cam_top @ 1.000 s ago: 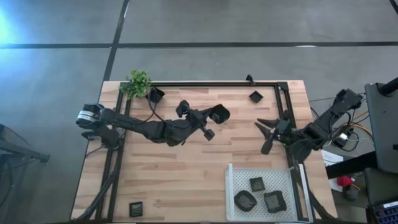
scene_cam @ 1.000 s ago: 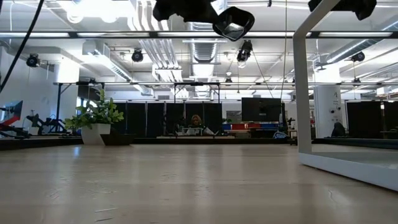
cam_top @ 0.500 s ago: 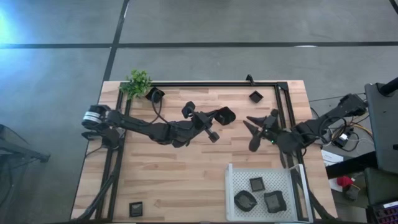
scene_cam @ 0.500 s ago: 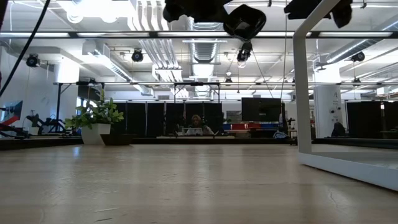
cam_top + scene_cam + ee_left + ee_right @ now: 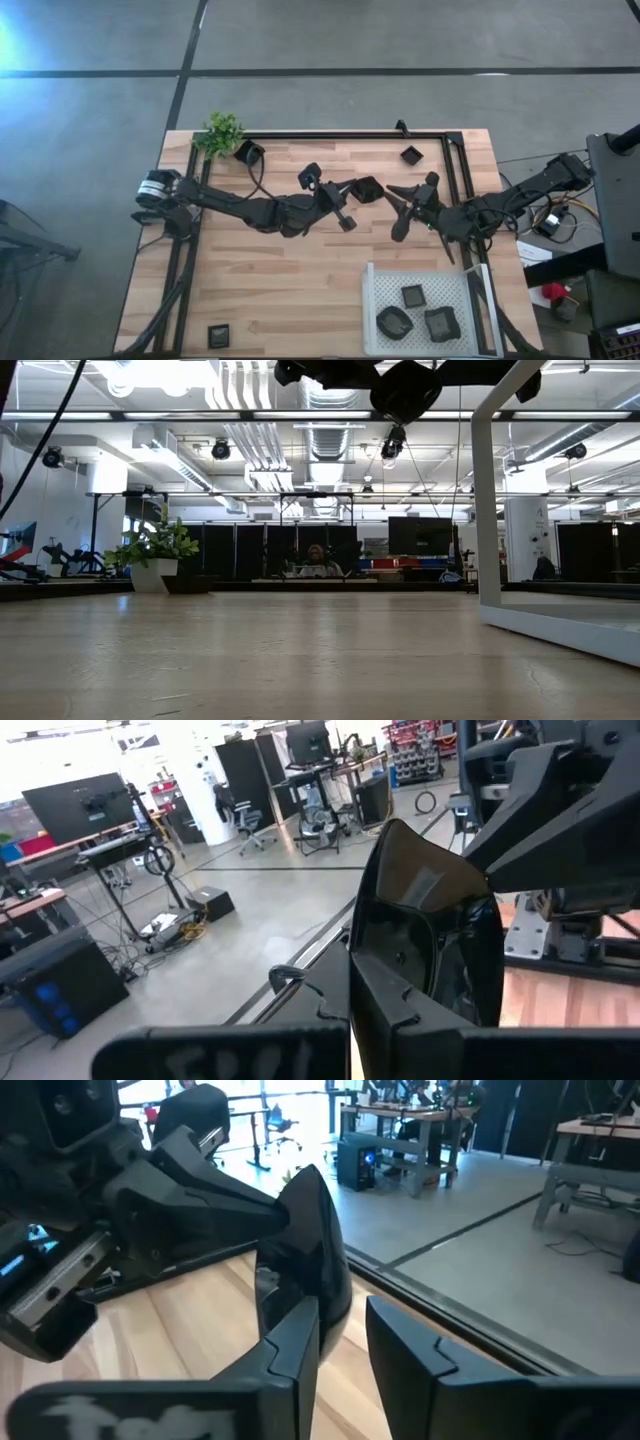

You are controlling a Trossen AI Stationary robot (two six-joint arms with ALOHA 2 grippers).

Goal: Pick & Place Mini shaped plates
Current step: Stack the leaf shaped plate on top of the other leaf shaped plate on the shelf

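Note:
One mini shaped plate point(image 5: 369, 188), small, black and glossy, hangs high above the table's middle with my left gripper point(image 5: 357, 189) shut on it; the low view shows the plate point(image 5: 405, 388) far above the tabletop. My right gripper point(image 5: 396, 210) faces it from the table's right, open, its fingertips right beside the plate's free edge point(image 5: 318, 1230). More plates rest flat on the wood: two by the far rail point(image 5: 250, 152) point(image 5: 411, 155) and one at the near left point(image 5: 219, 335). My left gripper pinches the plate's rim point(image 5: 385, 970) between its two fingers, which come in level from the table's left. The plate stands on edge beyond the fingertips, lifted clear of the table. My right gripper: one finger point(image 5: 295, 1335) overlaps the plate's lower edge; whether it touches, I cannot tell.
A white perforated tray point(image 5: 378, 290) at the near right holds three black plates. A small green plant point(image 5: 222, 133) stands at the far left corner. A black frame rail point(image 5: 340, 136) runs along the far edge and down both sides.
My left gripper has carried the plate a little toward the table's right edge, rolling it somewhat. My right gripper has swung toward the table's left, closing in on the plate.

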